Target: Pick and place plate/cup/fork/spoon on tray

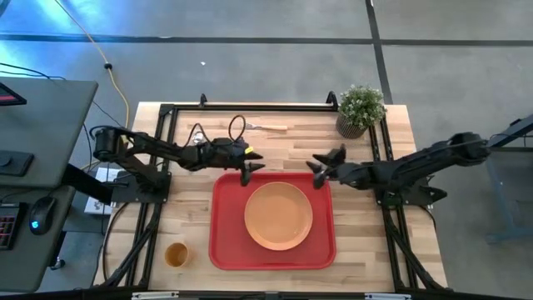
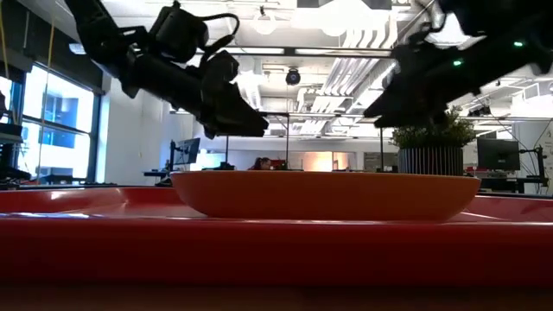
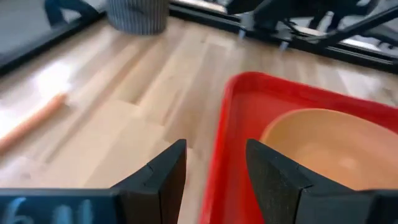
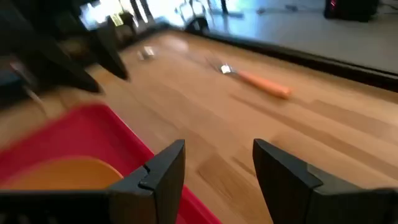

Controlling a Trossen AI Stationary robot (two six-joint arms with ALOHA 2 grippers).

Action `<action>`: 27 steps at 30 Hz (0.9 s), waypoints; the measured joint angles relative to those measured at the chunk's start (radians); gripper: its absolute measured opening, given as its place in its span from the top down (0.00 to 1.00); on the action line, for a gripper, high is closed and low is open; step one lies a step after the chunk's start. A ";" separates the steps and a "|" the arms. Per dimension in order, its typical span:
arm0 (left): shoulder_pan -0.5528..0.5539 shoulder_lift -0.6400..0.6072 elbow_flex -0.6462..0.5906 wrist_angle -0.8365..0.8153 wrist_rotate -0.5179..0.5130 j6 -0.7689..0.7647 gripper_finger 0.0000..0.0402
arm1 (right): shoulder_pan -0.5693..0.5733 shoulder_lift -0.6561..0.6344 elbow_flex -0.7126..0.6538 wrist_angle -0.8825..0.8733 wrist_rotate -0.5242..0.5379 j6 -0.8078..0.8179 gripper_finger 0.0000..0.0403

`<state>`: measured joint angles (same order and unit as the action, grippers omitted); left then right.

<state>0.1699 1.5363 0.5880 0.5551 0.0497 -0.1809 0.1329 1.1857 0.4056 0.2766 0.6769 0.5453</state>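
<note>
- High view: plate [image 1: 278,215] sits inside the red tray [image 1: 226,242], so that step looks done. Cup [image 1: 176,254] stands on the counter [image 1: 400,242] off the tray's left near corner, well apart from both arms. One utensil [image 1: 268,127] lies at the far edge of the counter; orange handle, head too small to tell here. Second utensil not found. Left gripper [image 1: 246,173] hovers at the tray's far left corner, right gripper [image 1: 319,173] at the far right corner, both empty. Potted plant [image 1: 360,109] at far right.
- Low view: plate fills the middle on the tray; both arms hang above it, nothing carried. Plant behind on the right.
- Left wrist view: left gripper [image 3: 216,163] with fingers partly open, nothing between them, over the tray rim [image 3: 219,149]; plate just beyond.
- Right wrist view: right gripper [image 4: 217,163] partly open and empty over the tray edge; utensil reads as the fork [image 4: 256,80], tines faint, well ahead on the bare counter.
- Judgement: next is fetching the fork or the cup; the fork needs a reach to the far edge and a low pinch on the thin handle.
</note>
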 joint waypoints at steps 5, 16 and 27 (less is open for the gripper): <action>-0.075 -0.001 0.002 -0.040 0.046 -0.035 0.61 | 0.000 0.155 0.139 -0.139 -0.087 0.024 0.56; -0.158 0.021 -0.001 -0.102 -0.062 -0.017 0.61 | -0.091 0.377 0.393 -0.251 -0.366 -0.207 0.56; -0.068 -0.099 0.001 -0.205 -0.082 -0.026 0.61 | -0.479 0.639 0.855 -0.544 -0.381 -0.530 0.56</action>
<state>0.1023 1.4371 0.5888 0.3502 -0.0327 -0.2073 -0.3456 1.8248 1.2604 -0.2678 0.2962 0.0152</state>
